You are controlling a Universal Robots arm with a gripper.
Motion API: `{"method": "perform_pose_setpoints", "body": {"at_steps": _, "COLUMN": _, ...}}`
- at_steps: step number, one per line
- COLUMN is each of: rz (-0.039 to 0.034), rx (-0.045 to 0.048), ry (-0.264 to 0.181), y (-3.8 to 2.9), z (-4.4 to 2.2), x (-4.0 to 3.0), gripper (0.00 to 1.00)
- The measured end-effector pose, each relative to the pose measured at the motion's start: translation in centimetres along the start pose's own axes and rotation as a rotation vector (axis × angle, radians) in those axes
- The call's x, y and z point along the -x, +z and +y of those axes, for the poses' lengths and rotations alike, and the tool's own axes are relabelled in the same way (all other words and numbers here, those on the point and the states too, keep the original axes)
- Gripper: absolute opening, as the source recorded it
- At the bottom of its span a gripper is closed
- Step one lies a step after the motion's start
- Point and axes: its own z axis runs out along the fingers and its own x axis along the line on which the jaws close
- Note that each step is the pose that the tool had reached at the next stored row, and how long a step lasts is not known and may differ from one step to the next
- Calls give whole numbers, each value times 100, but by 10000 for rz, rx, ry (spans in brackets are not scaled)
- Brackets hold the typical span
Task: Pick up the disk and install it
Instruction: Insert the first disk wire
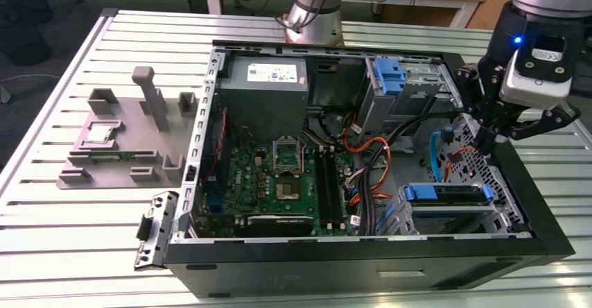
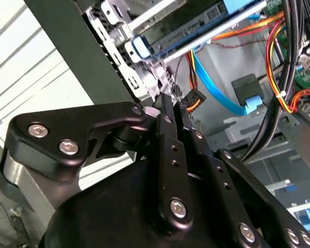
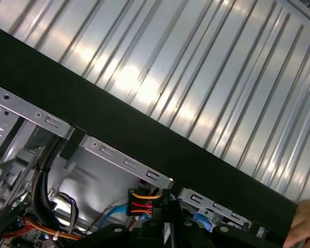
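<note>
The gripper point(image 1: 487, 135) hangs just inside the case point(image 1: 370, 266), by its wall on the exterior view's right. Its fingers are pressed together and hold nothing. The disk point(image 1: 448, 195) sits in a bay inside the case, near the gripper.

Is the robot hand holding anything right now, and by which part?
Nothing visible: the hand is shut on nothing, and the disk lies in a drive bay.

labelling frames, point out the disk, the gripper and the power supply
disk point(image 1: 434, 193): exterior view, on the front of its blue carrier rail
gripper point(image 1: 492, 134): exterior view, at its lower tip
power supply point(image 1: 263, 93): exterior view, on its grey side panel
</note>
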Motion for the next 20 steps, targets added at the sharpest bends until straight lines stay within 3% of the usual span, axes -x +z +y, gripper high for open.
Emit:
{"method": "perform_pose_setpoints", "body": {"at_steps": 3, "rz": 333, "rx": 242, "ry": 75, "y": 0, "z": -6, "x": -2, "gripper": 17}}
{"method": "perform_pose_setpoints", "body": {"at_steps": 5, "rz": 460, "rx": 318, "ry": 116, "y": 0, "z": -7, "x": 0, "gripper": 17}}
{"method": "perform_pose_setpoints", "body": {"at_steps": 9, "rz": 502, "rx": 301, "ry": 342, "y": 1, "z": -9, "x": 0, "gripper": 17}}
{"method": "perform_pose_setpoints", "body": {"at_steps": 13, "rz": 486, "rx": 270, "ry": 606, "y": 1, "z": -8, "x": 1, "gripper": 17}}
{"method": "perform_pose_setpoints", "body": {"at_steps": 20, "rz": 426, "rx": 372, "ry": 698, "y": 2, "z": -27, "x": -8, "gripper": 17}}
